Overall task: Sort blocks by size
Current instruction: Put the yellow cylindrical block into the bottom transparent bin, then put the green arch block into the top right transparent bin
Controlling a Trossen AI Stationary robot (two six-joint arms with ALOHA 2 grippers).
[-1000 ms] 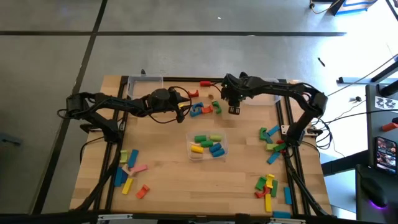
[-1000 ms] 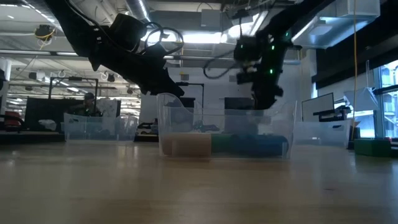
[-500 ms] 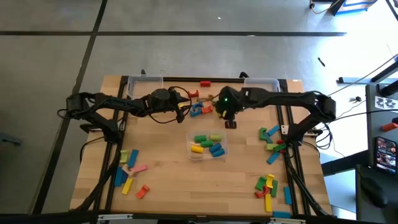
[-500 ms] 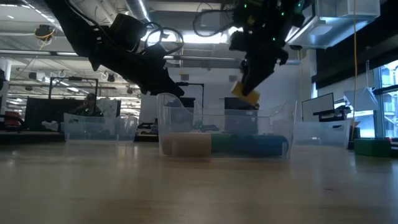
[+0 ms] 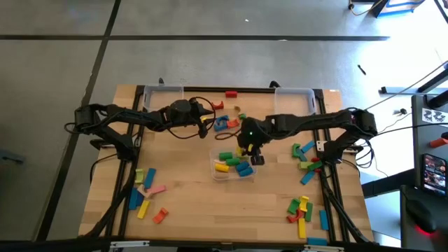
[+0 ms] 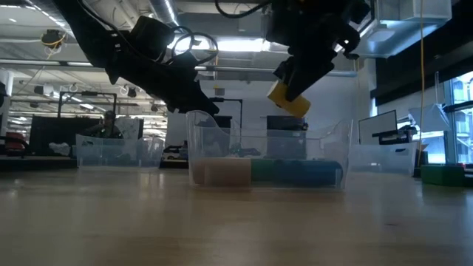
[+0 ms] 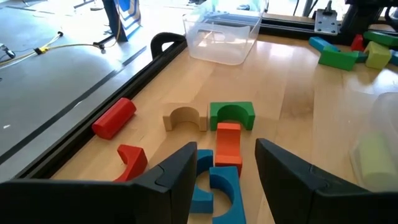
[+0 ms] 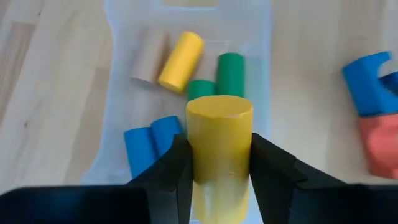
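Observation:
The blocks are small painted wooden pieces. My right gripper (image 5: 250,149) hangs over the middle clear bin (image 5: 214,172), shut on a yellow cylinder (image 8: 219,143). Several cylinders in yellow, green, blue and bare wood lie in that bin (image 8: 124,74). My left gripper (image 7: 225,180) stands open, slanting down just short of a cluster of blocks: an orange bar (image 7: 228,144), blue arches (image 7: 211,186), a green arch (image 7: 231,115), a wooden arch (image 7: 185,118) and a red arch (image 7: 132,160). It touches none of them. My right gripper pinches the yellow cylinder's curved sides (image 8: 198,163) between its two fingers. The fingers slant down from the table's far right side. The cylinder's free end (image 6: 287,102) sticks out below them, tilted and lifted clear above the bin.
Two more clear bins (image 5: 163,94) (image 5: 294,98) stand at the far edge. Loose blocks lie near left (image 5: 143,192), at the right (image 5: 304,157) and near right (image 5: 303,212). A red cylinder (image 7: 114,117) lies beside the table's black rail.
My right gripper has gone from the far middle toward the near edge and a little left, rising and tipping less steeply down. The yellow cylinder has gone with it, from low behind the bin to clear above it.

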